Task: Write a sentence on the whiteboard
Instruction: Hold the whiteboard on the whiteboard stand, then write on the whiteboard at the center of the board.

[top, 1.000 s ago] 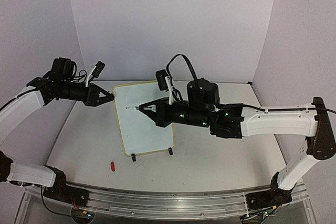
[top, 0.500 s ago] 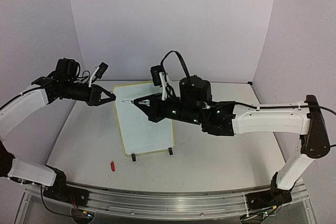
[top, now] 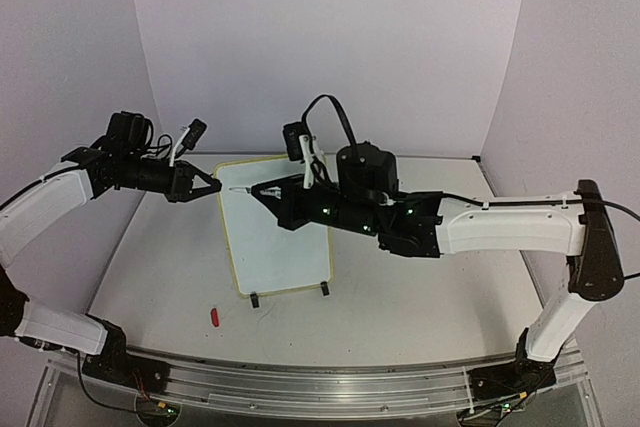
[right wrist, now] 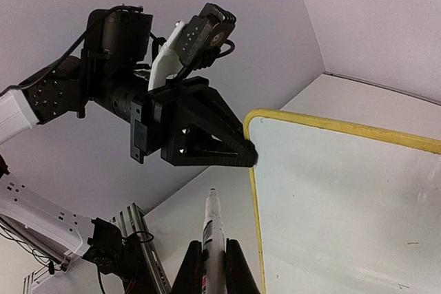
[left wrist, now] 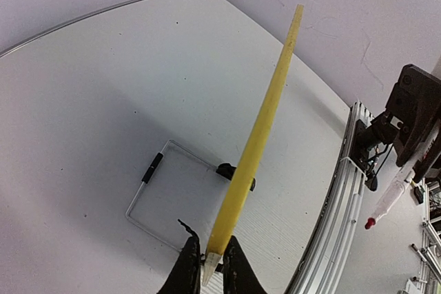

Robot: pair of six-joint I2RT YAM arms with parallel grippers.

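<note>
The whiteboard [top: 285, 247] stands tilted on two black feet, and its white face is blank; no sentence shows. My left gripper [top: 212, 187] is shut on the yellow rim at the board's upper left corner. The left wrist view shows the rim [left wrist: 265, 115] edge-on between my fingers [left wrist: 187, 266]. My right gripper [top: 268, 193] is shut on a white marker [top: 250, 190] that points left near that corner. In the right wrist view the marker [right wrist: 214, 228] has its tip just left of the rim [right wrist: 253, 204], below the left gripper [right wrist: 238, 151]. The board face [right wrist: 344, 191] is bare.
A small red cap [top: 213, 316] lies on the table in front of the board's left side. A thin wire frame [left wrist: 149, 169] lies on the table behind the board. The metal rail [top: 320, 382] runs along the near edge. Walls close off the back and sides.
My right gripper has carried the marker slightly left and farther back, near the board's upper left corner. My left gripper still holds the rim, shifted only slightly.
</note>
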